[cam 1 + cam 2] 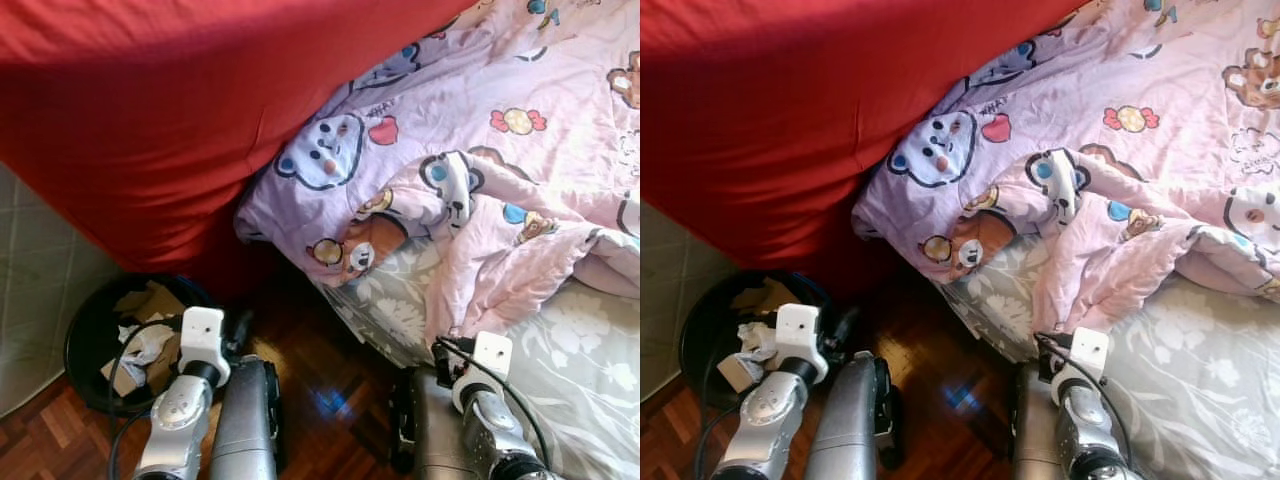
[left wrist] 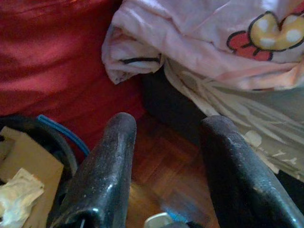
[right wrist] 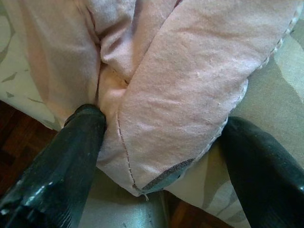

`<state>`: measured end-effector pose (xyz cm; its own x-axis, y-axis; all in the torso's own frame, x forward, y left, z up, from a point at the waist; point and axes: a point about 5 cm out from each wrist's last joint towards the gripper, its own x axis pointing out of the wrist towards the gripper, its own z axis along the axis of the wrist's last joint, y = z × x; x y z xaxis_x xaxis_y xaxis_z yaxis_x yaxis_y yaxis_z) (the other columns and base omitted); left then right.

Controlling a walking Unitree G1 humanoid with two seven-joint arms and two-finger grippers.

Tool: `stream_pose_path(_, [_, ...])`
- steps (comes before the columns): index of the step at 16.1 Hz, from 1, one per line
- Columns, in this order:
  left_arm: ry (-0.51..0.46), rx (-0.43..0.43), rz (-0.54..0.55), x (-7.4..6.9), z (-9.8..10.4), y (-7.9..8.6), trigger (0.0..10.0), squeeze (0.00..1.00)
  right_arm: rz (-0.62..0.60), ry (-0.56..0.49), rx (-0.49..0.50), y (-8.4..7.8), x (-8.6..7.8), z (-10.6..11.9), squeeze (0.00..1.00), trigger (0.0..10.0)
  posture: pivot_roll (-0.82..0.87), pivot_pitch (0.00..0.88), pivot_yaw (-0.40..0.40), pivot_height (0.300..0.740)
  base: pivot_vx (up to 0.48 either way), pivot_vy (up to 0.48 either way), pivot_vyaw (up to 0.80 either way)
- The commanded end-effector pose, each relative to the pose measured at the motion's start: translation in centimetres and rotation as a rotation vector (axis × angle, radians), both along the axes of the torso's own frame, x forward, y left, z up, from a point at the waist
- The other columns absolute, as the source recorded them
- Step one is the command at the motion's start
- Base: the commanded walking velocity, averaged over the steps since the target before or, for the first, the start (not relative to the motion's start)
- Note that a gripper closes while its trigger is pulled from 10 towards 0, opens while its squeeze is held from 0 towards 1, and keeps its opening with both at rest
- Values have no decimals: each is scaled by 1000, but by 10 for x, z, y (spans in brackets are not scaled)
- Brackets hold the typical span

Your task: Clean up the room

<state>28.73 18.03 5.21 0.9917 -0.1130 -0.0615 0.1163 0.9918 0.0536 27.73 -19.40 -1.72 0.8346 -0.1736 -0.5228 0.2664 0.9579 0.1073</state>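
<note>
A pink cartoon-print blanket (image 1: 480, 190) lies crumpled on the bed, one corner hanging over the bed's near edge. My right gripper (image 3: 161, 123) is open at that edge. A thick fold of the blanket (image 3: 180, 95) sits between its two black fingers (image 3: 71, 147), which stand wide apart on either side. My left gripper (image 2: 166, 128) is open and holds nothing. It hovers over the wooden floor (image 2: 166, 166) beside a black bin (image 1: 85, 330) that holds crumpled paper and cardboard (image 1: 145, 345).
A red cloth hangs beside the left end of the bed down to the floor. A grey floral sheet (image 1: 590, 350) shows under the blanket at the right. Dark parquet (image 1: 330, 390) lies between my two arms. A pale tiled wall (image 1: 30, 260) is at far left.
</note>
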Motion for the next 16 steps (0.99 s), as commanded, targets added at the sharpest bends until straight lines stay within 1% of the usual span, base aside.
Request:
stream_pose_path(1, [43,-9,11,-7,-10,3,10000,0,-8,85,27,3,-18,-17,0,10000,186,420,68,608,0,0,0])
stream_pose_path(16, [43,-9,11,-7,-10,3,10000,0,-8,85,27,3,-18,-17,0,10000,186,420,68,608,0,0,0])
